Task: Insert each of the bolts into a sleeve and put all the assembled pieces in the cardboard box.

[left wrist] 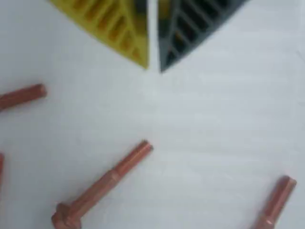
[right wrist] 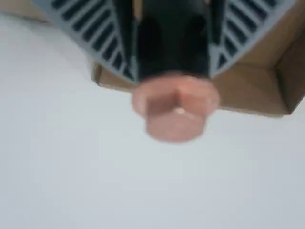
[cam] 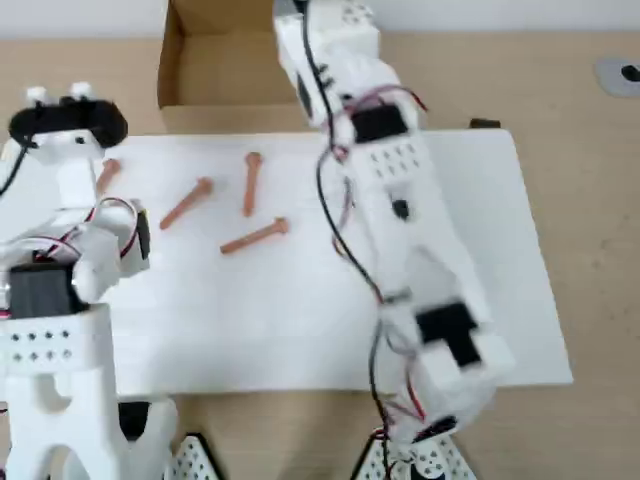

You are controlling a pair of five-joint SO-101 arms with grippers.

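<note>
The right gripper is clamped on a black sleeve with a copper bolt seated in it. The bolt's hex head faces the wrist camera, so the piece's long axis seems to run along the fingers. The cardboard box lies just beyond (its floor is cut off at the high view's top edge), and this arm is much the nearer. The left gripper, fingers almost touching and empty, hangs over the white sheet above four loose bolts.

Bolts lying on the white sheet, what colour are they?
The bolts are copper-brown, clearest in the left wrist view.
</note>
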